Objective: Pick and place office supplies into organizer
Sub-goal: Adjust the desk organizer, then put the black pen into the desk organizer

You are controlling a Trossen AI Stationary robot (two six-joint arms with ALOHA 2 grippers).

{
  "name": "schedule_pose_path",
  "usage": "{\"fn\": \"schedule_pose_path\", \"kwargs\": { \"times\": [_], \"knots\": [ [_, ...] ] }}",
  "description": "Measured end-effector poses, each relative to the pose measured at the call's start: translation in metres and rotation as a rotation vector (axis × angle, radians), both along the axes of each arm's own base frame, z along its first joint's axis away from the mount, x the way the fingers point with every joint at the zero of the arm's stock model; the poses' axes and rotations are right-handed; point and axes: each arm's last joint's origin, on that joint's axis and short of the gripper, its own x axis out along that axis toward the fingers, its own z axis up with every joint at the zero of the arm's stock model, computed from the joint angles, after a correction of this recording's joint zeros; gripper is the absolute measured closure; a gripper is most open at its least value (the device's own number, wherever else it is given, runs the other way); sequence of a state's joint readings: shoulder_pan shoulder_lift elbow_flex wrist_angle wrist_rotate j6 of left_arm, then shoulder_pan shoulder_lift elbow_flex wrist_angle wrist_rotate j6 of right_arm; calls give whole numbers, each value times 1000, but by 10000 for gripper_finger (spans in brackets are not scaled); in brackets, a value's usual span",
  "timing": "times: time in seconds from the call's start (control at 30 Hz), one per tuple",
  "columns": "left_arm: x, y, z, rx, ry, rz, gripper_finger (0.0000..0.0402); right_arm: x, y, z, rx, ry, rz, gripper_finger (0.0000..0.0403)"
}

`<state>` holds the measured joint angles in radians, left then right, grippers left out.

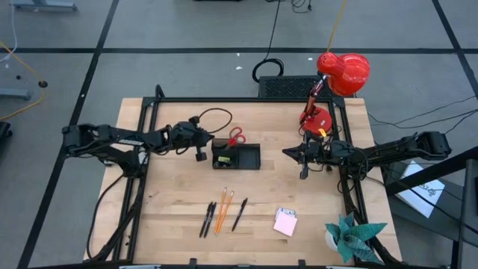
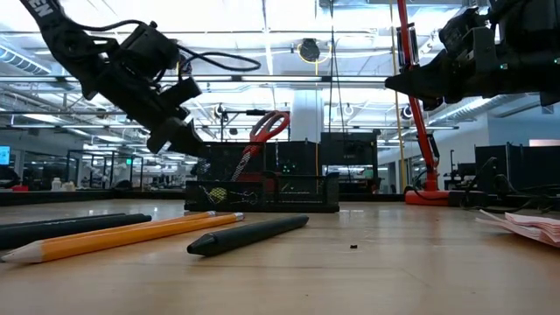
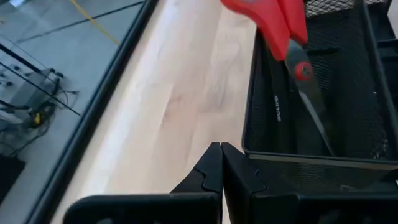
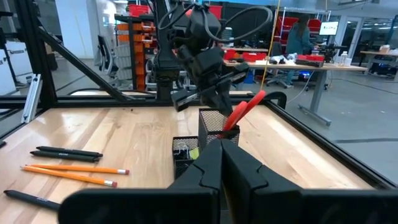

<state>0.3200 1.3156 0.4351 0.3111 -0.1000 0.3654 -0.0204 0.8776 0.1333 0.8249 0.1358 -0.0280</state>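
The black mesh organizer (image 1: 246,158) stands mid-table. Red-handled scissors (image 1: 236,137) stand in its taller section, blades down and handles leaning out over the rim (image 3: 283,25). A small yellow piece (image 4: 194,154) lies in a low compartment. My left gripper (image 1: 200,155) is shut and empty, hovering just off the organizer's left end (image 3: 221,163). My right gripper (image 1: 286,152) is shut and empty, raised to the right of the organizer and pointing at it (image 4: 221,152). Black pens (image 1: 208,220), orange pencils (image 1: 222,211) and a pink sticky-note pad (image 1: 285,222) lie on the near table.
A red desk lamp (image 1: 342,71) stands at the far right with a black ribbed box (image 1: 287,86) behind it. A teal paper plant (image 1: 351,237) stands at the near right corner. A black cable (image 1: 213,116) loops behind my left gripper. Bare wood lies between the organizer and the pens.
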Motion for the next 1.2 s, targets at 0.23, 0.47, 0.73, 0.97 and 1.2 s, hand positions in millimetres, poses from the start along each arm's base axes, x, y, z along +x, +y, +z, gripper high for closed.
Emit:
{"fn": "schedule_pose_path", "kwargs": {
  "times": [0.23,0.47,0.73,0.97,1.2],
  "knots": [
    [3,-9,-2,-13,4,-35,398,0,0,-1,-2,8,-1,403],
    [4,-13,-2,42,25,13,397,0,0,-1,-2,8,-1,403],
    [-9,-19,22,104,-24,44,394,0,0,-1,4,10,0,403],
    [-29,-59,36,-29,-10,-80,396,0,0,-2,6,15,1,403],
    [-41,-103,30,-78,-187,-438,399,0,0,-2,27,19,1,403]
  ]
}}
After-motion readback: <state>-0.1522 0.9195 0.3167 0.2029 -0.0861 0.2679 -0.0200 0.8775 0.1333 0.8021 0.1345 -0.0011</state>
